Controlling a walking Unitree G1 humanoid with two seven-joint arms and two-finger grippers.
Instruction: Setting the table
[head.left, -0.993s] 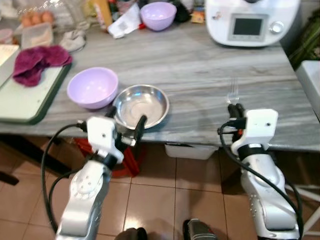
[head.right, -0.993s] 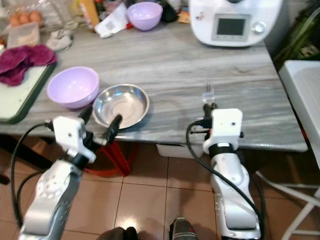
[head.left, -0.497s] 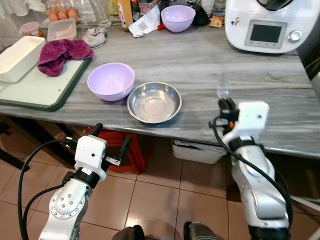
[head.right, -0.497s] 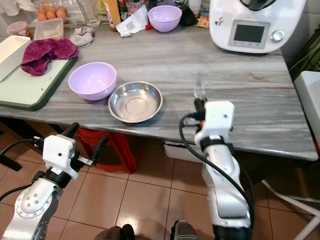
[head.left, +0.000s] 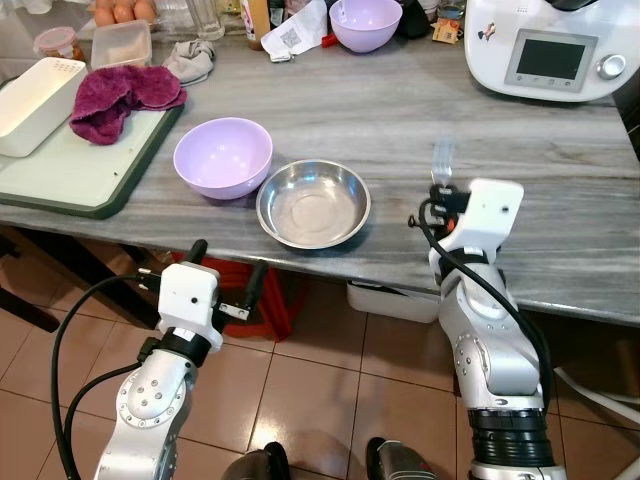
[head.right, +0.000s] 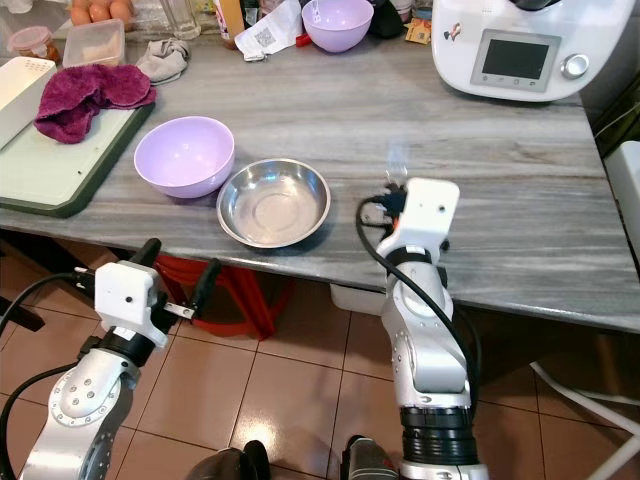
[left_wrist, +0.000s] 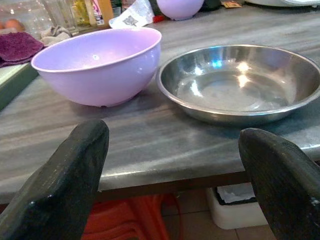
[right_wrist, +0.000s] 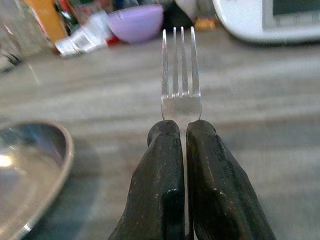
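I am clamping my right gripper (right_wrist: 181, 131) on a fork (right_wrist: 180, 75), tines pointing away, over the grey table (head.left: 400, 110) just right of the steel bowl (head.left: 313, 203). A lilac bowl (head.left: 222, 157) is sitting just left of that. My left gripper (head.left: 226, 278) is hanging spread wide just in front of the table's near edge.

My head's two eyes look forward and down over the grey marble-patterned table (head.left: 400, 110), both catching the steel bowl (head.left: 313, 204) at 12 o'clock and the lilac bowl (head.left: 223, 157) near 11. My left wrist camera sits low, close at the table's edge, sharing both bowls. My right wrist camera looks along the fork (right_wrist: 180, 75), close above the tabletop.
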